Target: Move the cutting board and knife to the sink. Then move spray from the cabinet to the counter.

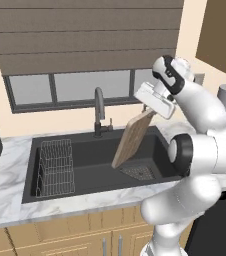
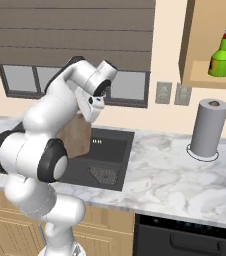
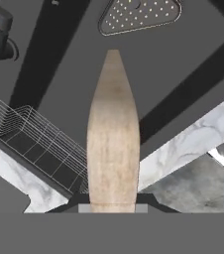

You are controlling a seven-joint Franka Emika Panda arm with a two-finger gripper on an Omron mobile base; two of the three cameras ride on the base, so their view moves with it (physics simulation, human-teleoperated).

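Currently: cutting board [image 1: 131,139], stiff, light wooden slab, pinched at its upper edge by closed gripper [image 1: 150,111], hanging tilted over sink [image 1: 30,170]; likely swings.

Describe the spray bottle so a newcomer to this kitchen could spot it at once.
Start at the sink and follow the counter right to the tall grey paper towel roll. Above it hangs a wooden cabinet with an open niche; the spray stands upright there, a small green bottle with a yellow label and a red-and-white top.
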